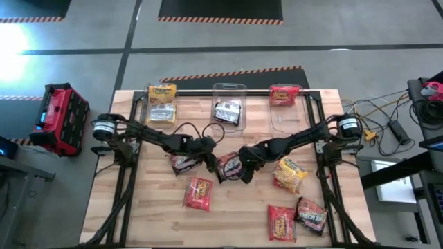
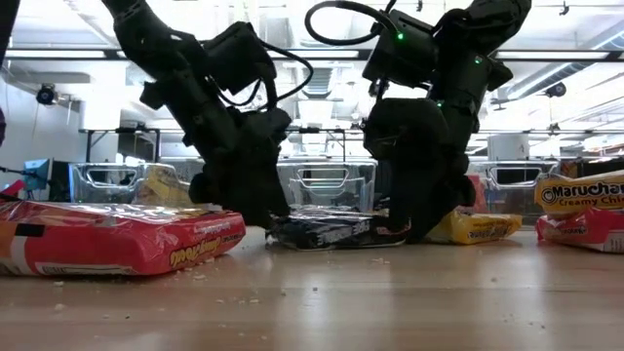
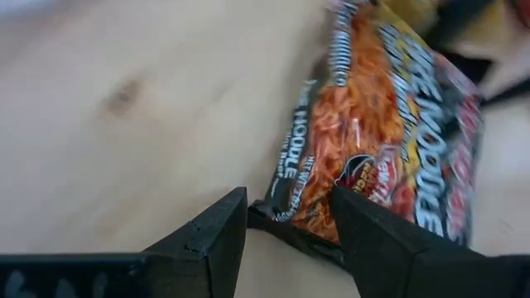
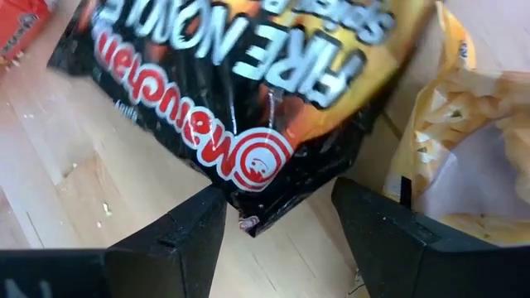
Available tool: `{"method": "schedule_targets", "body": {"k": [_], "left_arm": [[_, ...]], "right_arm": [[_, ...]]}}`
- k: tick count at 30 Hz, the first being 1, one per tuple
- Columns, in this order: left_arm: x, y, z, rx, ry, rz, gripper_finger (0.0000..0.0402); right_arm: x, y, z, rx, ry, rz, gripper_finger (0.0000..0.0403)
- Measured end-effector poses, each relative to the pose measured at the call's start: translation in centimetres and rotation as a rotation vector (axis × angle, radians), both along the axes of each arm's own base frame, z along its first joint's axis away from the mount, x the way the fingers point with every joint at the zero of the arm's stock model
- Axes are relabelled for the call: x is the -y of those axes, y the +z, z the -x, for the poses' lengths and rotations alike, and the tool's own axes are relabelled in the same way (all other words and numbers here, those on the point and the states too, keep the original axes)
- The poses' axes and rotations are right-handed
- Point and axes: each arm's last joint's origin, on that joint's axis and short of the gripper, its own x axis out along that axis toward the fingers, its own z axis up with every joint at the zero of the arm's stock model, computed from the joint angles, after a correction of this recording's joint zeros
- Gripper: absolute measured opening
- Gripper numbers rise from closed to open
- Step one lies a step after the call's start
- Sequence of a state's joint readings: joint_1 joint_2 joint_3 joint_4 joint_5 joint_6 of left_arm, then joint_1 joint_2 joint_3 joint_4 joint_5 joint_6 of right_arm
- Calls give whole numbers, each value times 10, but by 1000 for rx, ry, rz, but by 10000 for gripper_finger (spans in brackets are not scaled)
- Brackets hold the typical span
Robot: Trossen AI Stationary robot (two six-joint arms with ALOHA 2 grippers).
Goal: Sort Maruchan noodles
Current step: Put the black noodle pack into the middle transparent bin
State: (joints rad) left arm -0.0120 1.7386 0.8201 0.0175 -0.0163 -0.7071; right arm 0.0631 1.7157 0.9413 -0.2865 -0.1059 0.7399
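From above, I see both arms meeting at the table's middle over a dark packet (image 1: pixel 230 166), the left gripper (image 1: pixel 210 160) on one side of it and the right gripper (image 1: pixel 245 170) on the other; more noodle packets lie around, a red one (image 1: pixel 198 193) nearer the front, a yellow one (image 1: pixel 290 173) to the right, and three clear bins (image 1: pixel 228 90) along the far edge hold others. At table height, both grippers stand down at that flat dark packet (image 2: pixel 322 230). My left wrist camera shows spread fingers (image 3: pixel 207 240) straddling the packet's corner (image 3: pixel 290 217). My right wrist camera shows spread fingers (image 4: pixel 186 228) around the opposite corner (image 4: pixel 257 211), not pinching.
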Motion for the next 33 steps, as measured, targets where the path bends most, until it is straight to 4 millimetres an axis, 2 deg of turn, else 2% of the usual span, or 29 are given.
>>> {"method": "schedule_targets", "body": {"k": [8, 15, 33], "left_arm": [[13, -6, 4, 55, -144, 180, 166], [18, -3, 1, 96, -152, 186, 166], [18, 2, -4, 180, -117, 217, 166]], "right_arm": [[1, -1, 1, -11, -7, 0, 221], [4, -1, 1, -11, -13, -3, 221], [5, -1, 2, -15, 3, 10, 221]]}}
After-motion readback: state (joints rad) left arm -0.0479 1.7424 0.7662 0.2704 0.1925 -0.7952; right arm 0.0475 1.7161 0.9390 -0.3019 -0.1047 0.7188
